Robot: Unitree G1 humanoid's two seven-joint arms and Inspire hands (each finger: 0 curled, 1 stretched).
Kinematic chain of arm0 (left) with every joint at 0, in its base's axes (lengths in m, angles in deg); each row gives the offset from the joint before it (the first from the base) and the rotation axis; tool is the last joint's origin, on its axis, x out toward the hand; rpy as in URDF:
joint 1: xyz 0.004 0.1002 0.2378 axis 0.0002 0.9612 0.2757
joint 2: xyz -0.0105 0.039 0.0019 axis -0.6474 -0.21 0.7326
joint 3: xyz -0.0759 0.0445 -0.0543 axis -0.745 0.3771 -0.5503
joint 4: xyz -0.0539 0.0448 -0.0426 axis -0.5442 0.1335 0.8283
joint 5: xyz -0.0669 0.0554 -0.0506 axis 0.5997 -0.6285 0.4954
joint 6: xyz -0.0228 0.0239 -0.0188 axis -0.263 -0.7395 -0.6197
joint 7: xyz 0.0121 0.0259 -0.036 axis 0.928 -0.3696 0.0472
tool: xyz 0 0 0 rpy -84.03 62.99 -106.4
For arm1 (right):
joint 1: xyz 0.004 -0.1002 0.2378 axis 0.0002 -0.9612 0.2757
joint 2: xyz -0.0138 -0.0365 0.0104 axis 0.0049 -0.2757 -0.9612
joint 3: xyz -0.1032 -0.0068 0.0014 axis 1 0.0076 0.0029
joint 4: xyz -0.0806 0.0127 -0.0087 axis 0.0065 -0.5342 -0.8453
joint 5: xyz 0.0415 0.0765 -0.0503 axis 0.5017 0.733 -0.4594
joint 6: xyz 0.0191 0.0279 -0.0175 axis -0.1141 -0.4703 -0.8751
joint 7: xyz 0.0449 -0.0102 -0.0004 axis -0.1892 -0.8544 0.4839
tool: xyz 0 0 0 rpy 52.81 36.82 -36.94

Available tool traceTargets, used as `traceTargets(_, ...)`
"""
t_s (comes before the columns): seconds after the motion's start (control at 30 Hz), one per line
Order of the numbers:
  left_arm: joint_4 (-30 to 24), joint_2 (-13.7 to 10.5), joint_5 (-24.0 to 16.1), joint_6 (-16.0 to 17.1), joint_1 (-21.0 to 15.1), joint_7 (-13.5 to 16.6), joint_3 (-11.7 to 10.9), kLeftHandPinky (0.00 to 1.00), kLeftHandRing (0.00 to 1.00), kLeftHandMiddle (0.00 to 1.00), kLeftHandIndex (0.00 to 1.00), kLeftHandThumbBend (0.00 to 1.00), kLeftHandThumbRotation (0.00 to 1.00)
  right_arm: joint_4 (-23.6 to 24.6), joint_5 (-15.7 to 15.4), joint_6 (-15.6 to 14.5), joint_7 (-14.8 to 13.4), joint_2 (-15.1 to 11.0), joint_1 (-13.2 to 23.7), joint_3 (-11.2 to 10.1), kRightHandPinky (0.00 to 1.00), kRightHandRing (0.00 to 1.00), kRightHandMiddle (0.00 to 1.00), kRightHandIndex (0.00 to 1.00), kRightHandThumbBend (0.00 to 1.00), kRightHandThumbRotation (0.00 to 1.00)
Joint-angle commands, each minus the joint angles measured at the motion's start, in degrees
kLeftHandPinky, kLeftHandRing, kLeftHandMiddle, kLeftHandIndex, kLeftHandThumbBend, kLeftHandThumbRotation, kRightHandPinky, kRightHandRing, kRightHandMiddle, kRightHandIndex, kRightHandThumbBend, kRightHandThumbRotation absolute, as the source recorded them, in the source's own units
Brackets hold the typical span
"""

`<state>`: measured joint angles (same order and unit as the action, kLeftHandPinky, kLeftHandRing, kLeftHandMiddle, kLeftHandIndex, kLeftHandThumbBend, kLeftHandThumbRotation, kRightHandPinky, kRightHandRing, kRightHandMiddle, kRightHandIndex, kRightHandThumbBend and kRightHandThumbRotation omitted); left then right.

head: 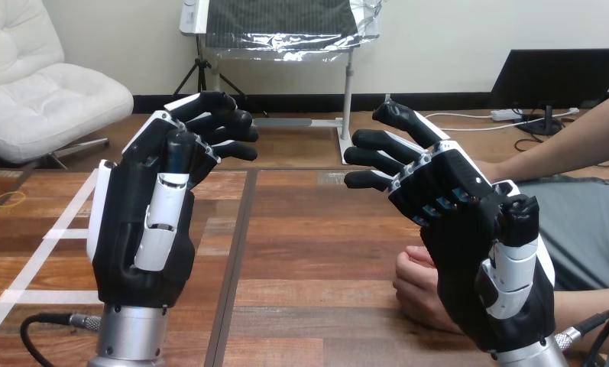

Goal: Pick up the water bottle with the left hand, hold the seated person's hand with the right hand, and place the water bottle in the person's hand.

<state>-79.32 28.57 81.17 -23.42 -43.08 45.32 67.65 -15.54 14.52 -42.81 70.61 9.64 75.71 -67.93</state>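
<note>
Wooden worktop (316, 252) is overhung by the left hand (144, 229) and right hand (469, 229), both open and empty; the person's hand (416, 287) rests at four o'clock and should be clasped gently, not squeezed.

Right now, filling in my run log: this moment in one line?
left hand: open, raised | right hand: open, raised | person's hand: on table, partly behind right hand

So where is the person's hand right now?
In the head view, the person's hand lies on the wooden table at the lower right, just behind the right robot hand and partly hidden by it.
</note>
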Motion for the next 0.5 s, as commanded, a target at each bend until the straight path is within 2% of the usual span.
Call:
traceTargets(0.0, 0.08, 0.04, -0.26, 0.15, -2.6, 0.07, 0.14, 0.56, 0.63, 0.64, 0.65, 0.33, 0.69, 0.73, 0.39, -0.12, -0.09, 0.14, 2.61, -0.78, 0.73, 0.8, 0.81, 0.87, 0.67, 1.0)
traceTargets(0.47, -0.24, 0.13, -1.0, -0.06, -2.36, 0.71, 0.2, 0.56, 0.62, 0.63, 0.65, 0.34, 0.7, 0.49, 0.06, 0.47, 0.03, 0.22, 2.63, -0.83, 0.73, 0.8, 0.81, 0.87, 0.66, 1.0)
